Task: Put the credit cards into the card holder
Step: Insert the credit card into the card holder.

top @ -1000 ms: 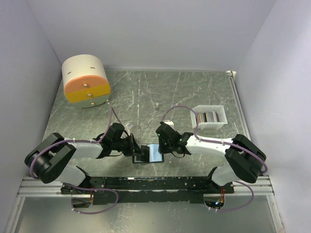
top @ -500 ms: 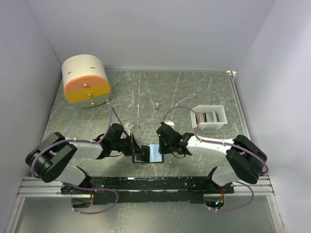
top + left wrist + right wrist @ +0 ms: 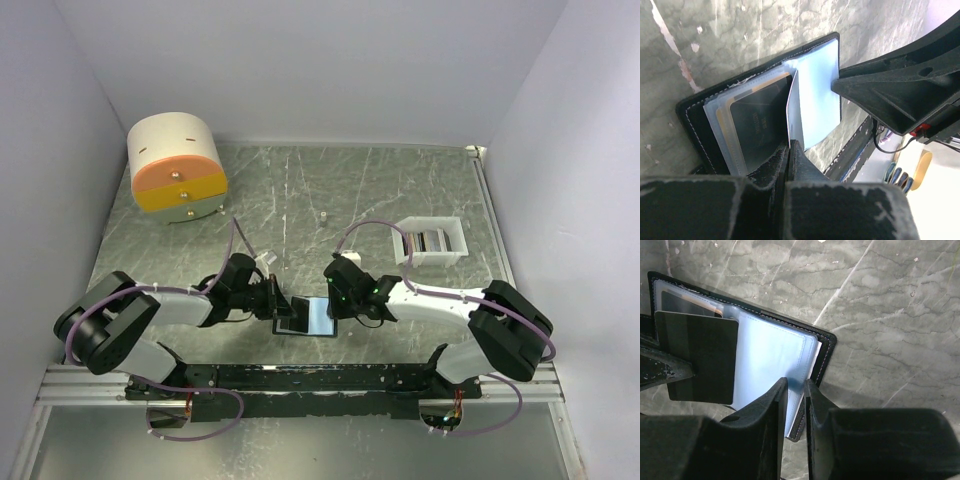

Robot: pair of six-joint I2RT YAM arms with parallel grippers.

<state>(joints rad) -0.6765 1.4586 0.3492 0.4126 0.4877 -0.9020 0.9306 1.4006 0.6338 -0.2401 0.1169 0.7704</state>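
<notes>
Right wrist view: the card holder (image 3: 771,352) lies open on the bench. The left claw (image 3: 789,149), clamped on a dark credit card (image 3: 696,357), should feed it squarely into a pocket; the right claw (image 3: 796,390) (grip unclear) straddles the holder's edge.

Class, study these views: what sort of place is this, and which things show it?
Most likely a robotics lab test cell: plain white walls box in a marbled tabletop, the left arm and right arm are bolted to a rail, and there are small props, a card holder and a white tray.
</notes>
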